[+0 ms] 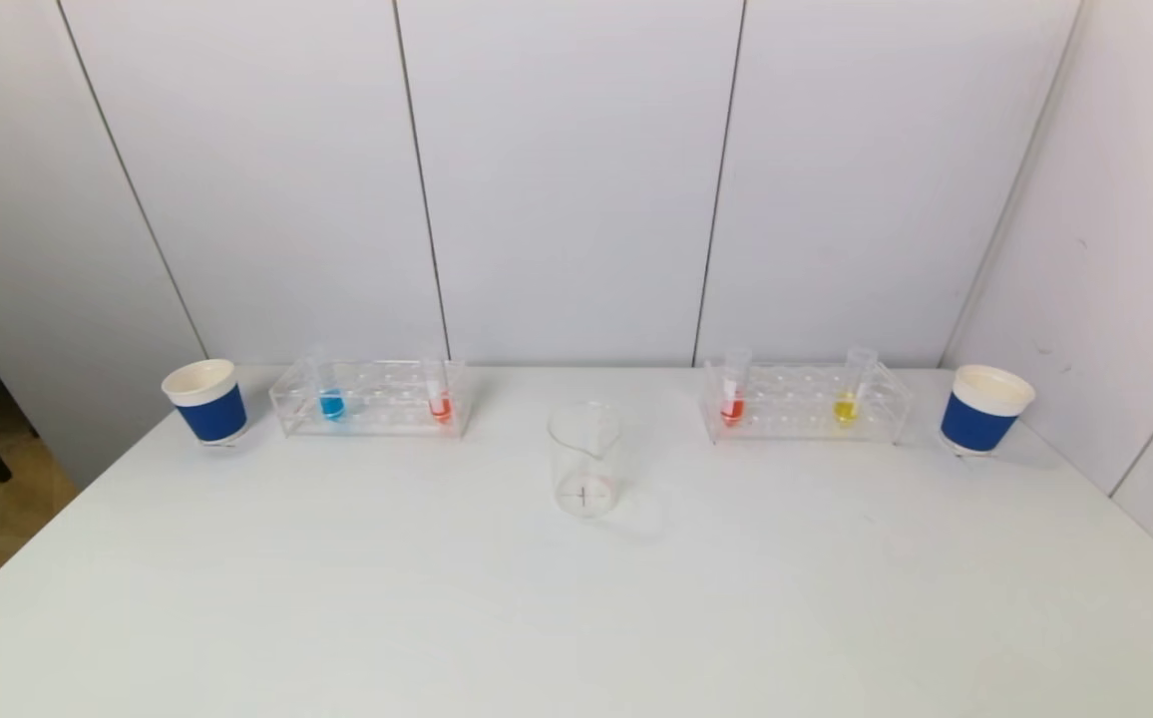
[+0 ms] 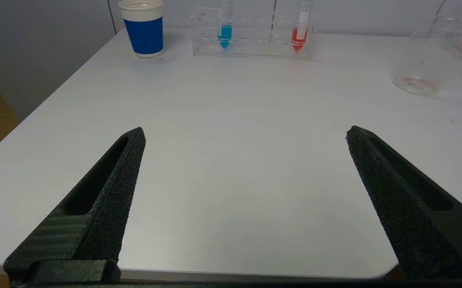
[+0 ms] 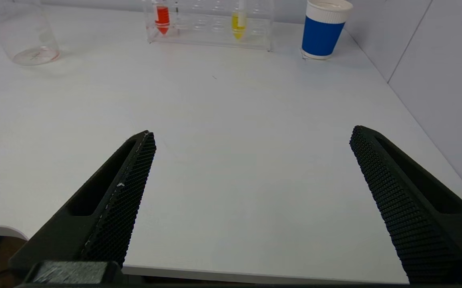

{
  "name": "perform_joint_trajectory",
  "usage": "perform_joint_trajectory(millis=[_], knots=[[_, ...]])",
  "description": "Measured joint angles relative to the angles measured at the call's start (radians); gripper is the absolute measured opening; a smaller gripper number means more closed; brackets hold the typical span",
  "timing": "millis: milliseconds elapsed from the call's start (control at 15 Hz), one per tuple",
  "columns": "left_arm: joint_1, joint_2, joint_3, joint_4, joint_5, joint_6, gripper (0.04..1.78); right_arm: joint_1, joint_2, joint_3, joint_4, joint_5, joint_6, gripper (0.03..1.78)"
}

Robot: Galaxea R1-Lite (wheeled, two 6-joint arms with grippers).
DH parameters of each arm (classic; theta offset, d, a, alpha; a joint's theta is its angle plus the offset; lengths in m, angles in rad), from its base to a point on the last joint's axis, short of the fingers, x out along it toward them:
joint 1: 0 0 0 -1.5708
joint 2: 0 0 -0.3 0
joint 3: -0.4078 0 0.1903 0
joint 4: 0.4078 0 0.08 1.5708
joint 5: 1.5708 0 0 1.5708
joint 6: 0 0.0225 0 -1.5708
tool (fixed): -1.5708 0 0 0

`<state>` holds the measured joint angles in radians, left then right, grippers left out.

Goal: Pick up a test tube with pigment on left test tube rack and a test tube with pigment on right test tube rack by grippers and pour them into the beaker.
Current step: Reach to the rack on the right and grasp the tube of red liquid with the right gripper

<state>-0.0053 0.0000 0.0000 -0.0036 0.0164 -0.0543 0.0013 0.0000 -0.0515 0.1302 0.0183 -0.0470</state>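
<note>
Near the front edge of the white bench (image 1: 337,598) my two tools are hovering low, out of the head view. My left tool (image 2: 245,134) is standing with its black textured fingers (image 2: 115,180) spread wide and nothing between them; my right tool (image 3: 252,134) is gaping just the same, empty. Both are pointing level toward the back of the bench.

Well ahead of my left tool, the clear plastic left rack (image 1: 372,399) is holding an upright tube of blue pigment (image 2: 226,30) and one of red pigment (image 2: 299,34). Ahead of my right tool, the clear right rack (image 1: 804,404) is carrying a red-filled tube (image 3: 162,18) and a yellow-filled tube (image 3: 238,20). Between the racks the empty clear glass beaker (image 1: 584,461) is waiting, nearer to me.

To do this reach well, I am judging I should come at each tube above the rack's top plate, close on the bare upper stretch, and lift straight up so the tube is not dragging the rack.
</note>
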Motion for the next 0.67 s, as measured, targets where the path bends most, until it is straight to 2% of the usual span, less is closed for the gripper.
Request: perform_joint_trajectory(millis=[667], knots=[[0.0,0.0,0.0,0.0,0.0,0.0,1.76,0.0,0.0,-0.001,0.001,0.001,0.001,1.77]])
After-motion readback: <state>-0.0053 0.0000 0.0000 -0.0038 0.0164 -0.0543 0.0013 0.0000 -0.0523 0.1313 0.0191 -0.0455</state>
